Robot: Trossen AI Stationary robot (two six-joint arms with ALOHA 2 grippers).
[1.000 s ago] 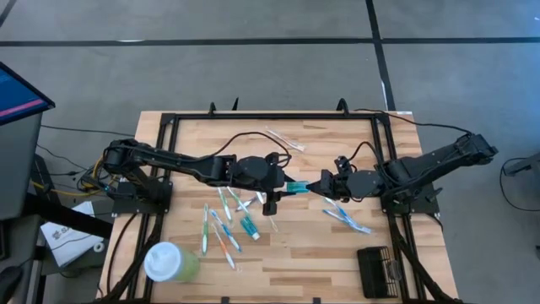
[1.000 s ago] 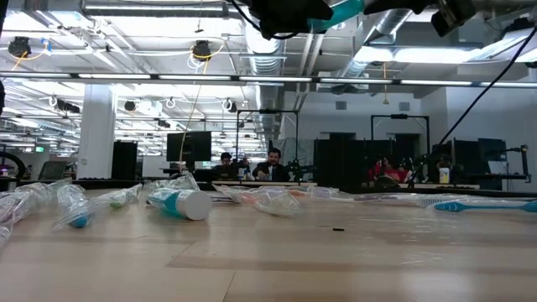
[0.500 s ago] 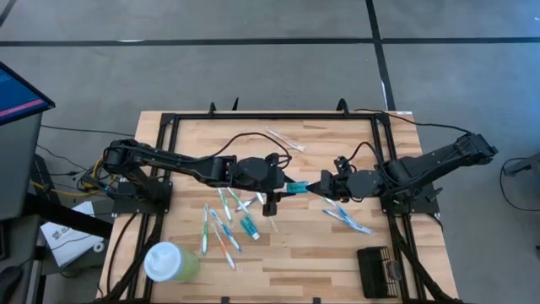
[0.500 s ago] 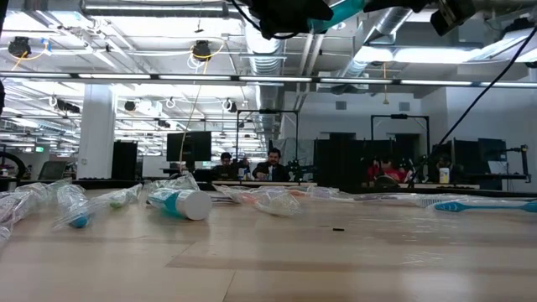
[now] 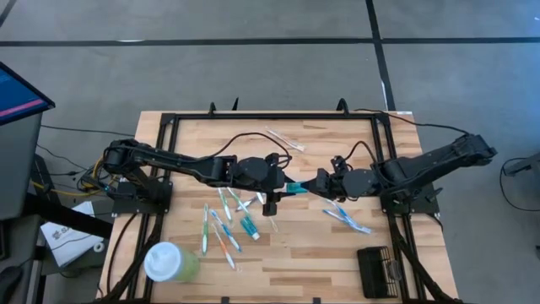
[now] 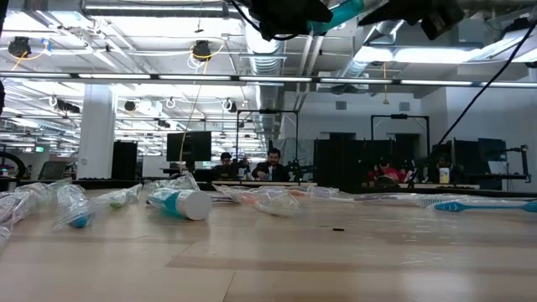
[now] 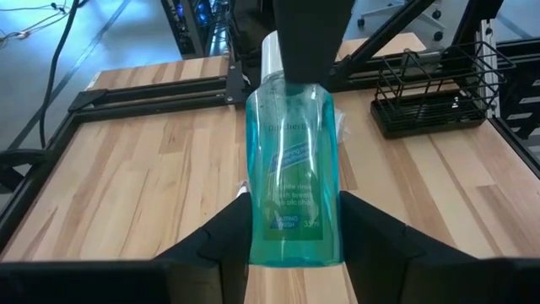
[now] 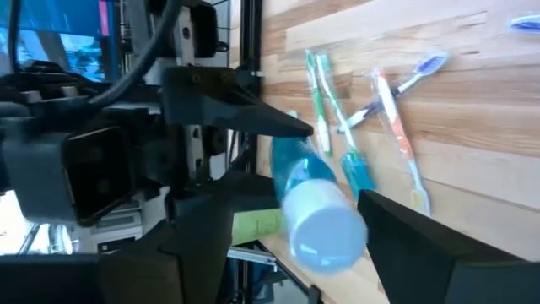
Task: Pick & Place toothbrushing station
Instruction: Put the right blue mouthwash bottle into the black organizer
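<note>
1. The toothbrushing station (image 5: 377,271) is a small black wire holder with a slotted, grid-like top. It sits on the worktop (image 5: 337,143) near the front right corner, well apart from both arms.
2. In the left wrist view the same holder (image 7: 430,95) shows as an open black wire rack standing upright on the wood, with nothing touching it.
3. The left gripper (image 5: 272,203) is over the middle of the worktop, pinching a clear teal bottle (image 7: 289,173) with a white cap between its fingers (image 7: 211,241).
4. The right gripper (image 5: 314,184) meets the bottle from the other side. Its fingers (image 8: 422,232) stand spread on either side of the white cap (image 8: 327,230) without clamping it.
5. Several toothbrushes (image 5: 221,224) in clear wrappers lie scattered to the front left of the grippers, and a small teal tube (image 5: 250,227) lies among them.
6. Two more wrapped toothbrushes (image 5: 347,219) lie between the right arm and the holder.
7. A pale green cup with a white lid (image 5: 167,262) stands near the front left corner.
</note>
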